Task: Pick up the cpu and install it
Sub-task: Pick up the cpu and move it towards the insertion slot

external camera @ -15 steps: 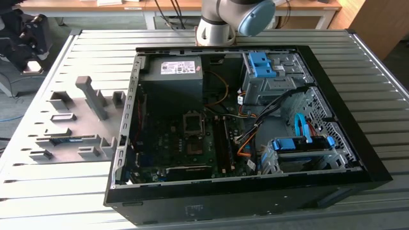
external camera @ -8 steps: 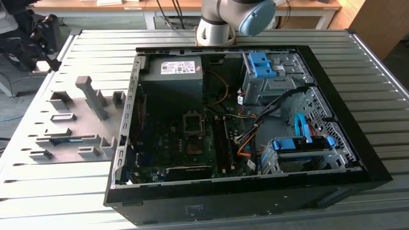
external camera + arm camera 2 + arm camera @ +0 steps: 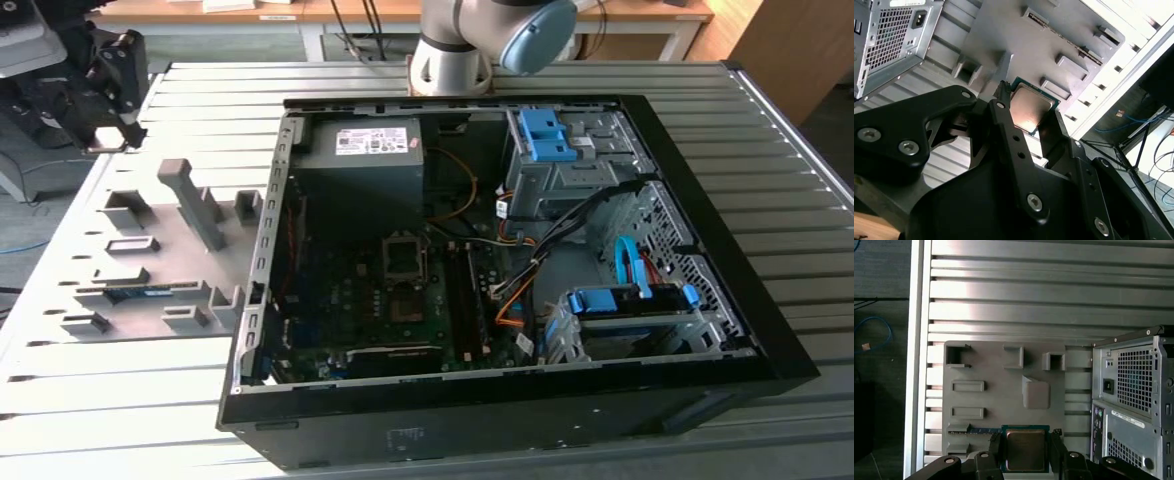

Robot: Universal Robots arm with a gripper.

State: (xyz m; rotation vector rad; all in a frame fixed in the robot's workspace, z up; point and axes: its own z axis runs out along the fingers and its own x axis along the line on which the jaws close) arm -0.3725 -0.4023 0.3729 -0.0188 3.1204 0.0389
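Counter (image 3: 120, 400) of ribbed metal carries an open computer case (image 3: 507, 400) in the exterior view. A grey fixture tray (image 3: 147, 260) lies just beside the case on the exterior view's left. A blue-green memory stick (image 3: 140, 293) lies in one of the tray's slots. The arm's base (image 3: 454, 60) stands behind the case. The arm's black wrist end (image 3: 80, 85) hangs near the counter's far corner on the exterior view's left, apart from the tray.

In the second wrist view, the gripper (image 3: 1029, 111) holds the cpu (image 3: 1026, 102). The jaws are closed onto two opposite edges of the chip, spread no wider than the chip itself, with one black finger (image 3: 1004, 125) at each side. The chip's dull silver face is turned toward the camera, with a green rim around it. It hangs clear of the tray, which lies well behind it.

In the first wrist view, the cpu sits square between the two fingers and is touched on both sides. It is lifted off the tray, in line with the slot holding the memory stick. The case's vented rear panel stands beside the tray.
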